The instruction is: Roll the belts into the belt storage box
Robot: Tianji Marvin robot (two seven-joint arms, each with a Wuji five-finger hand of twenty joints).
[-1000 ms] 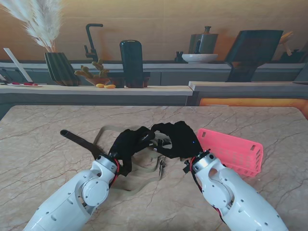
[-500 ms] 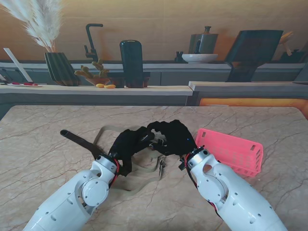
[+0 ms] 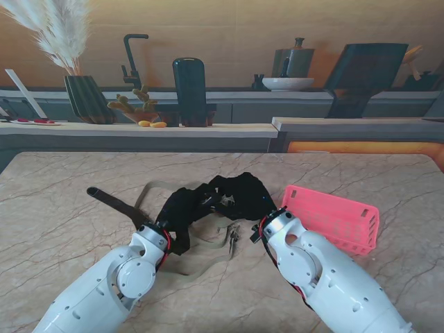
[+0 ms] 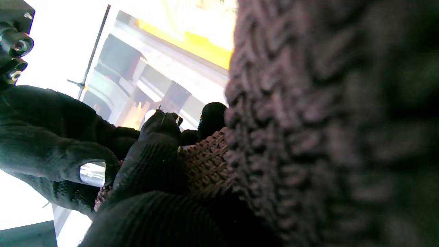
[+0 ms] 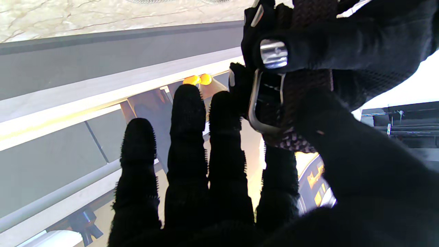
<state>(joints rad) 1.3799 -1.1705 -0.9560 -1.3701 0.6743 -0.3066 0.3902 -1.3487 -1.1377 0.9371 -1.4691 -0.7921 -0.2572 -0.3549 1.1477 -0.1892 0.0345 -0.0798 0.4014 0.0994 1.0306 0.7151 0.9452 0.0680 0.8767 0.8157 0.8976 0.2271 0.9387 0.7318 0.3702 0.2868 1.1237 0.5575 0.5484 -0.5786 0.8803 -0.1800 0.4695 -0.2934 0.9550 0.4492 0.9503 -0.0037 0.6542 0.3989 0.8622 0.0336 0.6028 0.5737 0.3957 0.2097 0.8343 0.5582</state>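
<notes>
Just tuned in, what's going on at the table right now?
Both gloved hands meet at the table's middle, working the buckle end of a dark woven belt. The left hand grips it, as the wrist views show; the right hand has its thumb against the weave by the metal buckle, its other fingers spread. A beige belt lies loose on the table under the hands. The pink storage box sits to the right, and no belt shows in it.

No readable text, label, brand, number or sign shows in any view.
</notes>
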